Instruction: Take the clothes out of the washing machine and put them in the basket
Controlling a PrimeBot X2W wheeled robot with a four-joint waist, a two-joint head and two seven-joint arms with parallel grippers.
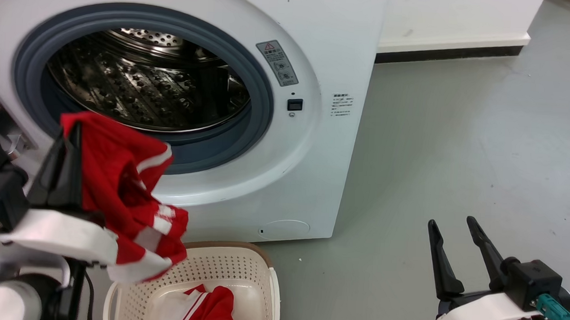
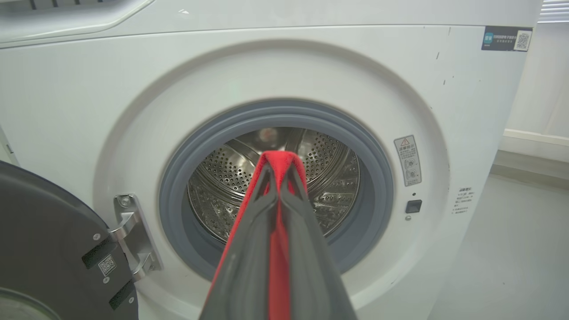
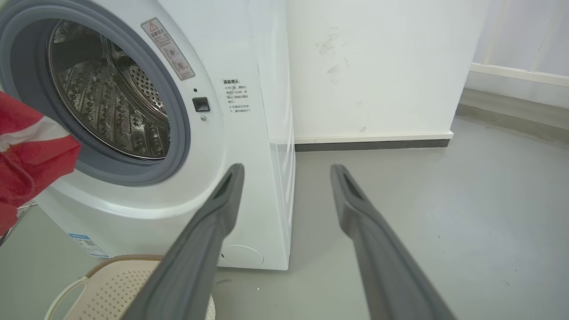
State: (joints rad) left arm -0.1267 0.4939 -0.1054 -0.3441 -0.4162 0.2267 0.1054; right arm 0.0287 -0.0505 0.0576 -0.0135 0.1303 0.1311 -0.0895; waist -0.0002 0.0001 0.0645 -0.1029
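your left fingers (image 1: 62, 168) clamp a fold of the red garment (image 1: 132, 191), limp and light, drooping below them; right fingers (image 1: 440, 258) spread empty.

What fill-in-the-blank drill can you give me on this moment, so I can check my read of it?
The left gripper is shut on a ____ garment.
The right gripper has its fingers ____, holding nothing.
The drum of the washing machine looks ____.
The basket stands on the ____.
Missing words: red; open; empty; floor.
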